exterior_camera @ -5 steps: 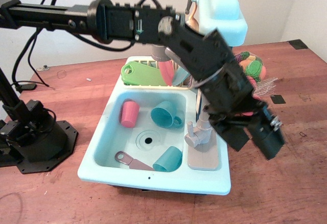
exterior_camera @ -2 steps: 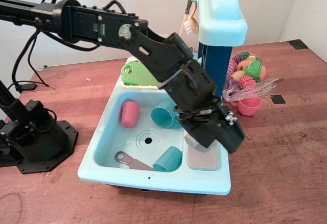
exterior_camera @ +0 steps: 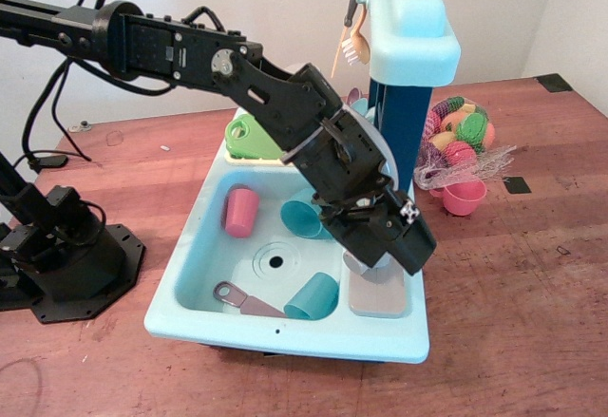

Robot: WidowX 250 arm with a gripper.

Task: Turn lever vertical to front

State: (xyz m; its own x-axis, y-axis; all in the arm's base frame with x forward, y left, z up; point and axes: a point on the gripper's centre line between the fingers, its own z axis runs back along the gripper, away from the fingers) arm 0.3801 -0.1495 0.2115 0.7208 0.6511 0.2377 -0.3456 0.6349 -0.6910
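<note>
Here the black robot gripper [exterior_camera: 385, 236] is covering the small grey-taupe plastic lever at the light-blue toy sink's [exterior_camera: 285, 333] right edge; its jaws' state is unclear, and the lever is hidden.

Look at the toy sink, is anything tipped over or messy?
Yes. Inside the sink, the pink cup and two teal cups lie on their sides instead of standing. A small scoop lies loose near the front edge. Nothing looks spilled or broken. The arm hides the faucet base.
</note>
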